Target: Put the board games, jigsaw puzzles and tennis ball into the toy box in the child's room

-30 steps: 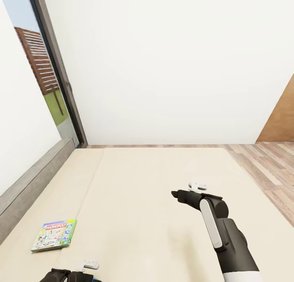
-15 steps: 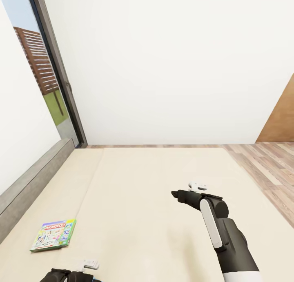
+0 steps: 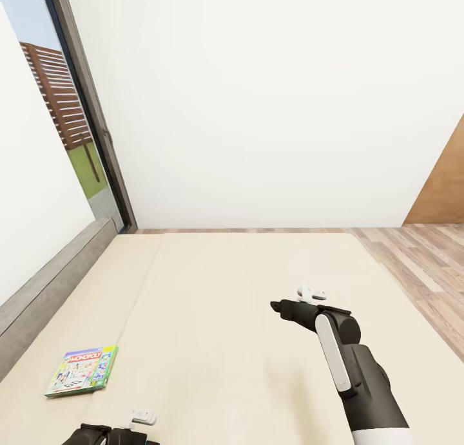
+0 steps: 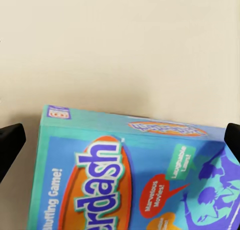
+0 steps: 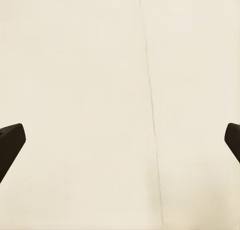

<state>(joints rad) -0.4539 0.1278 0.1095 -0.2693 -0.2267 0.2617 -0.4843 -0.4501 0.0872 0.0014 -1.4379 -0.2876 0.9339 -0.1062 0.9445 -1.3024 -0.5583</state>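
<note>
Two board games lie on the cream bed [image 3: 245,277]. The white and green one with a red logo [image 3: 80,371] is flat near the bed's left edge, in front of my left arm [image 3: 106,434]. The blue one with an orange oval [image 4: 135,175] shows in the left wrist view, flat on the mattress just under my left gripper [image 4: 121,140], whose fingers are open, one past the box's left side and the other over its right part. My right gripper [image 3: 276,305] hovers open over bare mattress [image 5: 75,90] toward the bed's middle, holding nothing. The toy box, the table, the jigsaw puzzles and the tennis ball are out of view.
A grey bed frame [image 3: 51,284] runs along the left under a dark-framed window [image 3: 90,123]. A white wall [image 3: 270,97] stands behind the bed. Wood plank floor [image 3: 425,258] lies to the right. A seam [image 5: 150,90] divides the two mattress halves.
The whole head view has shifted slightly, so the white and green box sits a little further left in the picture. Both arms look unmoved.
</note>
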